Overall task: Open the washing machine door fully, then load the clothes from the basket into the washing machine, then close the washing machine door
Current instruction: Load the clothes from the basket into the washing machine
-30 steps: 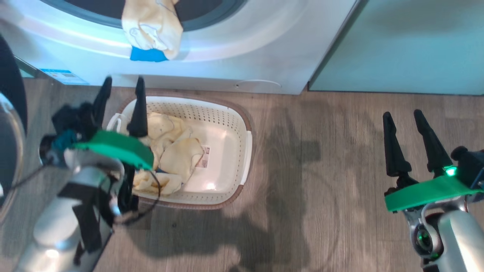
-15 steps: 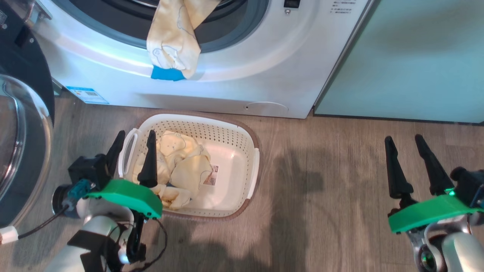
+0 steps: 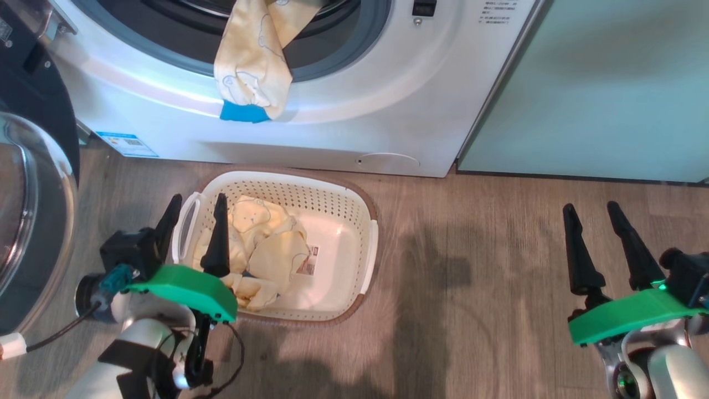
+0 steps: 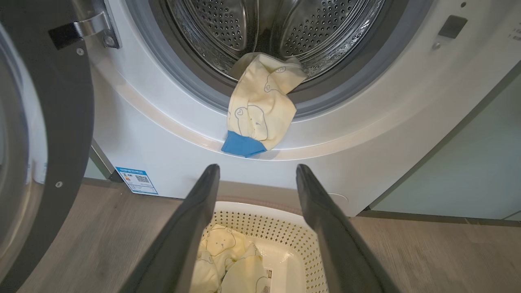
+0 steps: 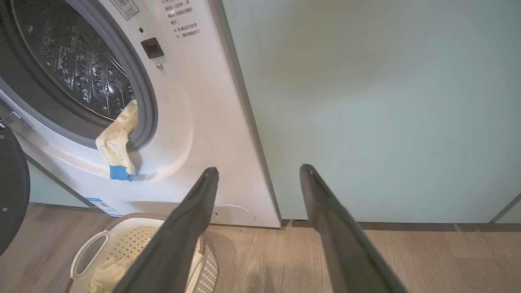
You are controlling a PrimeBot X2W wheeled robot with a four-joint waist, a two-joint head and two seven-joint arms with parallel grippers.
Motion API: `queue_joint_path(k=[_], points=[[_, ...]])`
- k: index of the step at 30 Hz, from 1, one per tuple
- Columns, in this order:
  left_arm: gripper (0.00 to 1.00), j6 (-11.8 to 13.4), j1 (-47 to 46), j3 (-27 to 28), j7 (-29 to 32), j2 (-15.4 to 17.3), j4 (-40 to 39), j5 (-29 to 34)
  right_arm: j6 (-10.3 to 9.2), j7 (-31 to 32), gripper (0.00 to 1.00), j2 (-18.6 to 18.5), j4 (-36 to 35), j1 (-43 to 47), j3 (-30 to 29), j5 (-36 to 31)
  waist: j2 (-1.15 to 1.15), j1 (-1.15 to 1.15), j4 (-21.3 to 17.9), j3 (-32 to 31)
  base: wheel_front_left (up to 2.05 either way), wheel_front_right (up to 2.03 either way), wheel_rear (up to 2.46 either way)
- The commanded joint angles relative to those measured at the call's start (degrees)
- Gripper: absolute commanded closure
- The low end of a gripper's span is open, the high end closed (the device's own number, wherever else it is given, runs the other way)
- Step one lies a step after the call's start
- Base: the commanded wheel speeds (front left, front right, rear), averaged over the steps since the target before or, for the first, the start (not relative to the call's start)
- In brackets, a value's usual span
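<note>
The white washing machine (image 3: 354,105) (image 4: 171,134) (image 5: 195,122) stands with its black glass door (image 3: 27,183) (image 4: 36,134) swung open to the left. One pale yellow garment with a blue cuff (image 3: 252,61) (image 4: 258,110) (image 5: 116,146) hangs out over the drum's grey rim. More yellow clothes (image 3: 260,249) (image 4: 228,260) lie in the cream basket (image 3: 343,221) (image 4: 301,248) (image 5: 134,244) on the floor in front. My left gripper (image 3: 198,202) (image 4: 256,169) is open and empty above the basket's left handle. My right gripper (image 3: 591,209) (image 5: 259,169) is open and empty over bare floor far right.
A pale green cabinet front (image 3: 604,83) (image 5: 374,101) adjoins the machine on the right. Grey wood-look floor (image 3: 471,288) stretches between the basket and my right gripper. A blue-edged sticker (image 3: 126,144) (image 4: 136,181) marks the machine's lower left.
The head camera has tilted up, so the whole scene sits lower now. My left gripper has drawn back toward me from the basket's far-left rim to its left handle. The right arm looks unmoved.
</note>
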Motion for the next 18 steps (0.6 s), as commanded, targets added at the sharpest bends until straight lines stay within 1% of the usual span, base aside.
queue_joint_path(k=[1, 8, 12, 18], points=[[0.0, 0.4, -1.4, 2.3, -0.2, 2.1, -1.8, -0.4, 0.21, 0.0, 0.0, -0.2, -2.1, 0.3, 1.0, -0.3, 0.0, 0.0, -0.1, 0.1, 0.0, 0.0, 0.0], [0.0, -0.3, -3.1, 2.3, 0.1, 2.4, -1.3, -0.7, 0.21, -0.1, 0.0, -0.1, -2.5, -0.5, 1.4, -0.2, 0.0, 0.0, -0.6, 1.7, 0.0, 0.0, 0.0], [0.0, -1.2, -5.2, 2.1, 0.4, 2.7, -0.1, -0.8, 0.21, -0.4, 0.0, -0.1, -2.6, -1.3, 1.6, 0.0, 0.0, 0.0, -1.1, 3.3, 0.0, 0.0, 0.0], [0.0, -3.1, -9.5, 1.9, 1.1, 3.2, 2.8, -1.0, 0.21, -1.0, 0.0, 0.0, -2.3, -2.9, 2.5, 0.3, 0.0, 0.0, -2.7, 6.3, 0.0, 0.0, 0.0]])
